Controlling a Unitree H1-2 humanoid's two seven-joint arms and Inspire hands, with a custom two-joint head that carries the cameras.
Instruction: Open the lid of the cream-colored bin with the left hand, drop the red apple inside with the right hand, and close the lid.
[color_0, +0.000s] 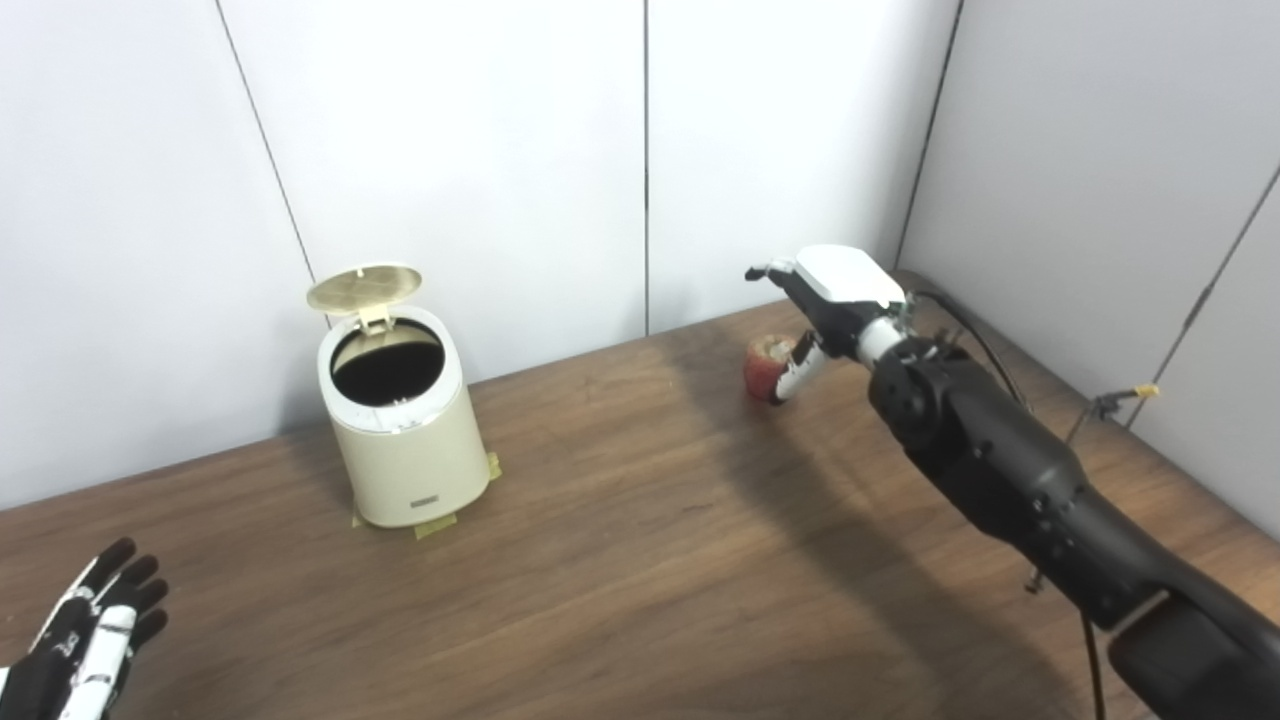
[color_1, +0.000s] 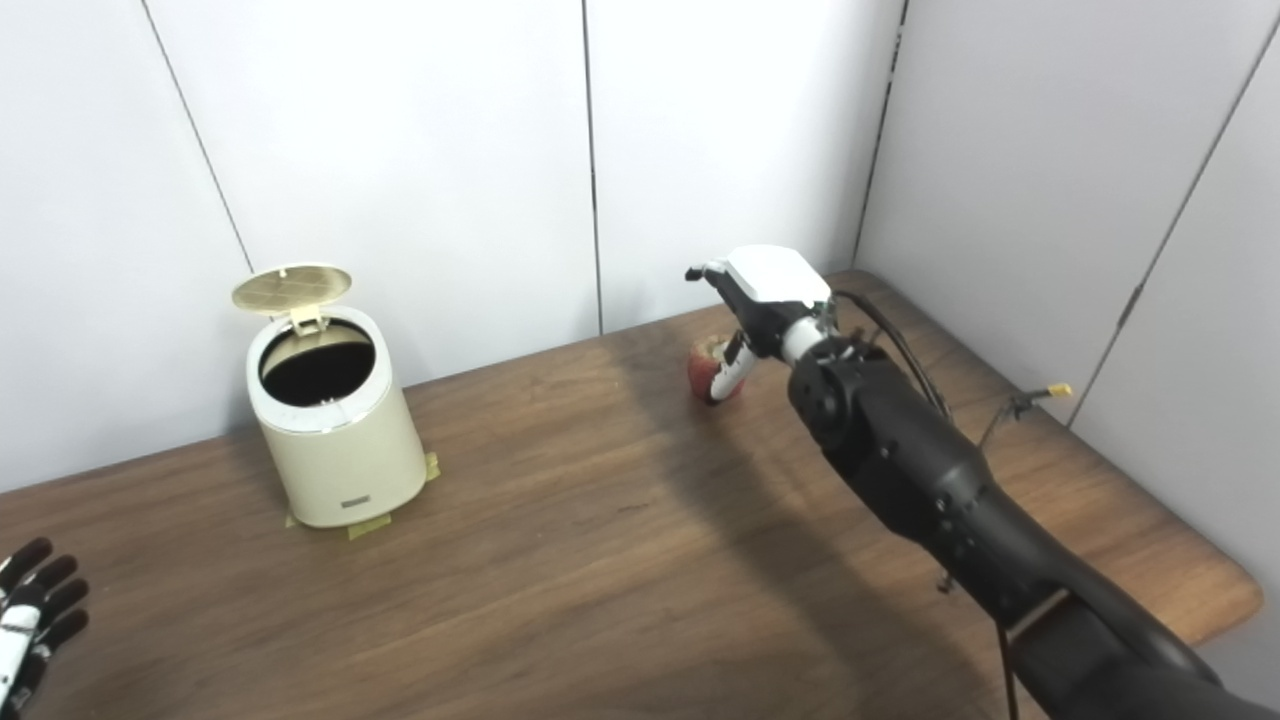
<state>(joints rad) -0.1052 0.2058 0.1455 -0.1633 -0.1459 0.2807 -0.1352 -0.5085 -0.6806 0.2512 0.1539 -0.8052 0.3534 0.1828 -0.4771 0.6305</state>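
— What surface and room are seen?

— A dark brown wood-grain table (color_0: 640, 560) is seen, enclosed by pale grey wall panels (color_0: 450, 150) divided by thin dark seams. A rounded table corner is shown at the right in the right eye view.

— How many things are counted?

— One cream-colored cylindrical bin (color_0: 405, 440) is counted, standing on the left part of the table with bits of yellowish tape at its base. Its one round lid (color_0: 363, 287) is raised upright on the hinge at the back, and a dark interior is exposed. One red apple (color_0: 766, 368) is counted, resting on the table well to the right of the bin.

— And the hands?

— Two are counted. The right hand (color_0: 825, 300) is placed at the apple, its fingers spread above the fruit and its thumb beside it; whether the apple is truly clamped cannot be told. The left hand (color_0: 85, 640) is held low at the near left, empty, fingers apart.
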